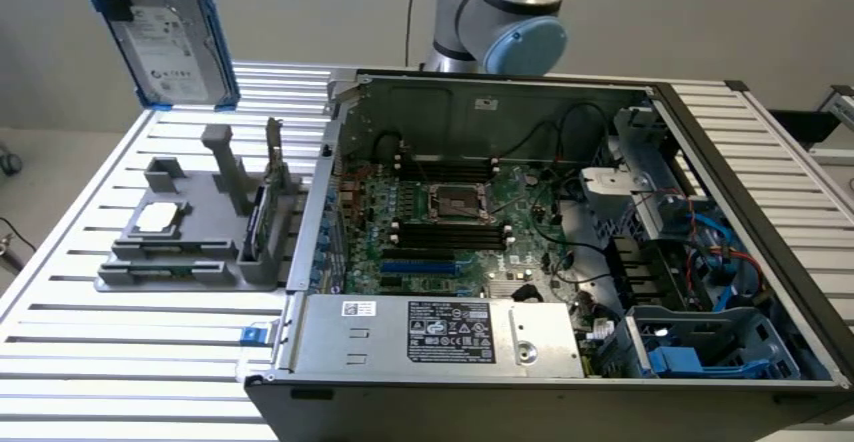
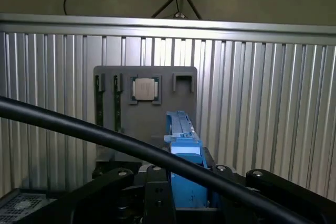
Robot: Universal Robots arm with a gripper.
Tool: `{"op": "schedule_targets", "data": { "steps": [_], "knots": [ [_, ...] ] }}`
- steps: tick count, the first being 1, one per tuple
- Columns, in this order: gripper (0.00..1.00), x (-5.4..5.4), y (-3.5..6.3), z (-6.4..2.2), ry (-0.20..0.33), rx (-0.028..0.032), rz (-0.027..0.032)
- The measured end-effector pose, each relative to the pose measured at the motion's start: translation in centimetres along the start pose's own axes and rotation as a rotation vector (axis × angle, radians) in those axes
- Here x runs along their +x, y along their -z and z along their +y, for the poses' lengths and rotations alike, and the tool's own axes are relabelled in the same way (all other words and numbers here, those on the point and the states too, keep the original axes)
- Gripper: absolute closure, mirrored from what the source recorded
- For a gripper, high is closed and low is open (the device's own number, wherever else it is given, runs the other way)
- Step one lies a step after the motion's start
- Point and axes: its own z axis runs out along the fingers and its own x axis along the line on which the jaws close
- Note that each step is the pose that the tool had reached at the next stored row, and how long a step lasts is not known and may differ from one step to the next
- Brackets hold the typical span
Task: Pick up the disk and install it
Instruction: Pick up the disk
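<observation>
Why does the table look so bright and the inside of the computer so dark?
In the exterior view, the metal table slats reflect light and look white, while the computer case walls shade its inside. In the wrist view, the slats show bright and dark stripes, and the disk has pale glare on its blue edge.
</observation>
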Motion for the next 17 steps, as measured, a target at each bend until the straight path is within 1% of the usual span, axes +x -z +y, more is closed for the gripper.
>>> {"op": "schedule_targets", "data": {
  "steps": [7, 9, 12, 17],
  "knots": [
    [0.67, 1.3, 3.17, -2.54, 0.0, -0.0016, -0.0003],
    [0.67, 1.7, 3.84, -3.27, 0.0, -0.0021, -0.0003],
    [0.67, 2.3, 4.34, -4.54, 0.0, -0.0028, -0.0004],
    [0.67, 3.1, 4.85, -6.78, 0.0, -0.0049, -0.0004]
  ]
}}
